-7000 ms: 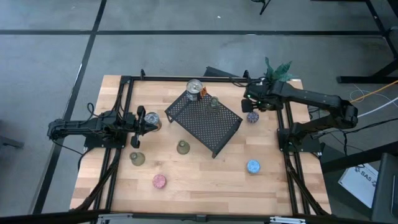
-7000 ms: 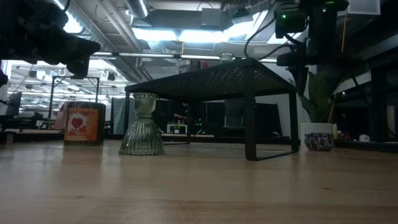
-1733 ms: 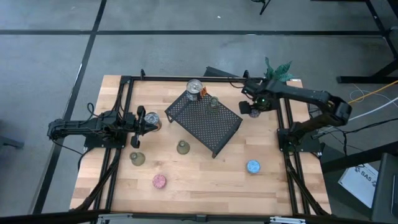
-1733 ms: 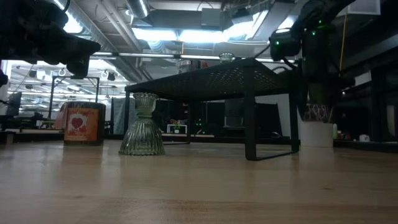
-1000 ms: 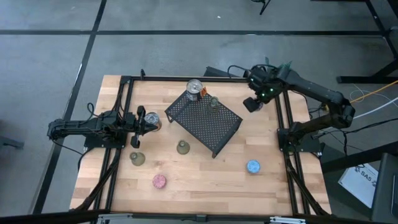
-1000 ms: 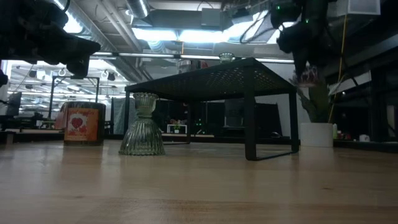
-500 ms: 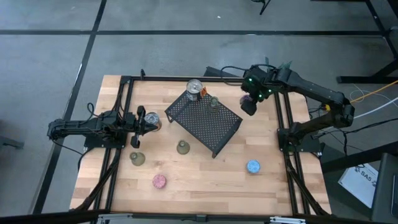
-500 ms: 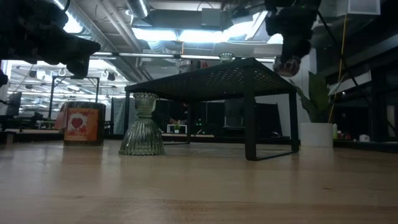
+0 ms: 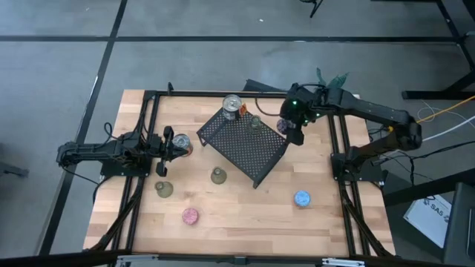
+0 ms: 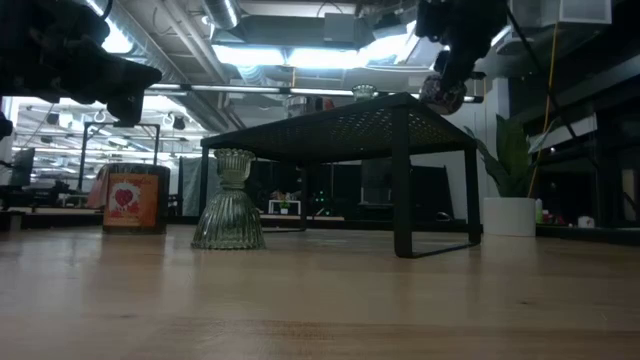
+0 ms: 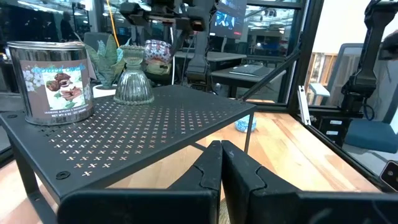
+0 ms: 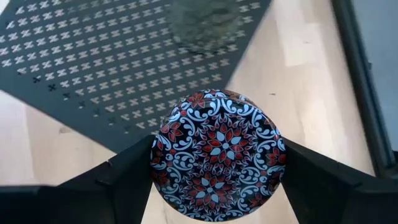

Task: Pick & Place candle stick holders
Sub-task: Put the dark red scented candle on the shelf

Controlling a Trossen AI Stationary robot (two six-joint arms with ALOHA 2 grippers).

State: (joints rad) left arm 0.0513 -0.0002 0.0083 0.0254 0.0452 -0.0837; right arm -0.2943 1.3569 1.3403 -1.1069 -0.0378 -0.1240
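- The right gripper (image 9: 286,127) hangs in the air by the right corner of the black rack (image 9: 243,144), its fingers spread wide and clamped on either side of the purple holder (image 12: 216,154).
- Seen from the right wrist, that holder's patterned round face, red and white flowers on dark, fills the space between the two dark fingers (image 12: 118,186), with the rack's perforated top and bare wood underneath.
- From table height the held holder (image 10: 441,95) sits just above the rack's top corner, clear of the table (image 9: 245,215).
- The left gripper (image 9: 169,142) waits at the table's left side, beside the rack, fingers pressed together with nothing between them.
- On the rack's top stand a tin (image 9: 232,104) and, near it, a green glass holder (image 9: 254,122).
- Another green holder (image 9: 217,176) stands on the wood just beside the rack's front-left edge; a third (image 9: 163,189) is further left, near the front of the left arm.
- The pink holder (image 9: 190,216) sits toward the table's front, left of centre.
- The blue holder (image 9: 301,198) sits on the right half of the table, well apart from the rack.
- A green plant (image 9: 332,81) stands at the far right corner, behind the right arm.
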